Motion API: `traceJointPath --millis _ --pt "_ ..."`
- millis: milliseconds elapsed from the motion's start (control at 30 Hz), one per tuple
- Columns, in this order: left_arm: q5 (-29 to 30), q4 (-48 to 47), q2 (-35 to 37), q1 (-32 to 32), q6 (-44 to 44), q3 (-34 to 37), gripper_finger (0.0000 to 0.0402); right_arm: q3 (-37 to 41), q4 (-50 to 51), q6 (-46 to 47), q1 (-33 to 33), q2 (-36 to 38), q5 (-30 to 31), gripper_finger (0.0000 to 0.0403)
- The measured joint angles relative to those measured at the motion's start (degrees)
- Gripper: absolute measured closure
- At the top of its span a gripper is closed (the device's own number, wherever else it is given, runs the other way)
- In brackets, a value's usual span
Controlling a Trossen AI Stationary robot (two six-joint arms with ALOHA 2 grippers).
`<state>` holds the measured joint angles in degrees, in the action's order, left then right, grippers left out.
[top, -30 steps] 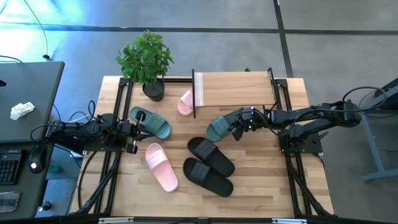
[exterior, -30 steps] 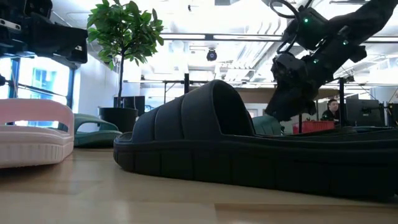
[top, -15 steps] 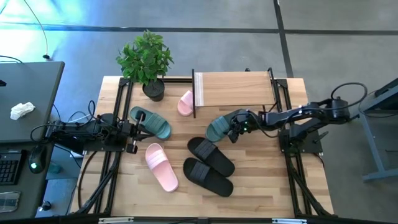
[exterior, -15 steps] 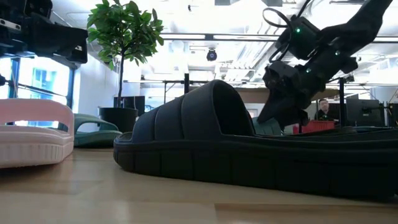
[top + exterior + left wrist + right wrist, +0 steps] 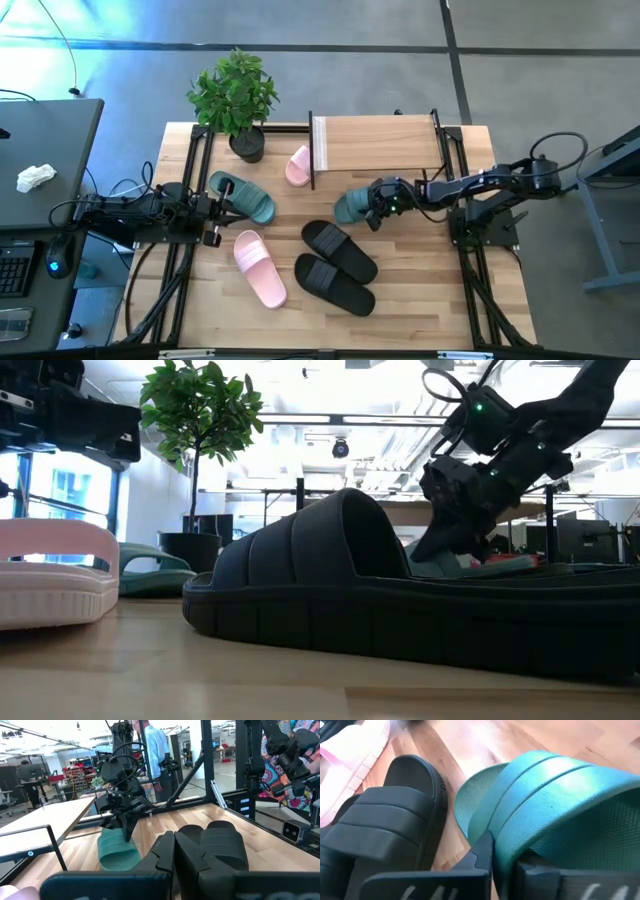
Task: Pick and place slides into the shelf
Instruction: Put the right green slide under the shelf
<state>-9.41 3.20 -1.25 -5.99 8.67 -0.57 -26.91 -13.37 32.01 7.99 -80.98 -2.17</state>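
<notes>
1. The teal slide (image 5: 350, 205) is lying on the table (image 5: 420, 300) just in front of the shelf (image 5: 375, 143), near the shelf's front edge, and the right gripper (image 5: 376, 205) is gripping it, with 1 finger tucked under the wide strap and the jaws pinching that strap, as the right wrist view shows.
2. The step in hand is looking like the lift: the strap is soft and ribbed, so the pinch is probably needing to sit at the strap's middle to keep the sole from swinging.
3. To do it well, the arm is likely needing to raise the slide clear of the shelf's black front rail before carrying it over the light board, then set it down flat.
4. In front of the shelf, 2 black slides (image 5: 338, 263) are lying side by side, close to the teal one, so a straight-up lift is the safer path.
5. A pink slide (image 5: 298, 166) is lying at the shelf's left end, and another pink slide (image 5: 260, 266) is lying farther from the shelf.
6. The left gripper (image 5: 215, 200) is waiting well left of the shelf by the second teal slide (image 5: 243, 197); its fingers are closed.
</notes>
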Motion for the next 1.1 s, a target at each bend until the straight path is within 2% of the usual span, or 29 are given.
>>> traceJointPath --millis 200,600,833,967,1100 --pt "0.0 -0.04 0.01 0.0 0.0 0.01 0.0401 0.02 -0.32 1.62 -3.02 2.27 9.35 0.0399" --pt "0.0 -0.24 0.0 -0.01 -0.11 -0.01 0.0401 -0.03 1.12 2.16 -14.63 14.23 25.73 0.0402" --pt "0.19 0.79 -0.01 -0.01 -0.13 -0.01 0.0401 -0.03 -0.5 -0.06 -24.21 15.74 43.76 0.0402" --pt "2.2 4.93 -0.01 -0.01 -0.17 0.01 0.0401 -0.03 -5.55 -6.02 -28.66 15.05 53.42 0.0402" --pt "3.02 8.5 -0.01 -0.01 -1.09 0.01 0.0401 -0.07 -11.43 -15.61 -31.18 14.39 57.19 0.0403"
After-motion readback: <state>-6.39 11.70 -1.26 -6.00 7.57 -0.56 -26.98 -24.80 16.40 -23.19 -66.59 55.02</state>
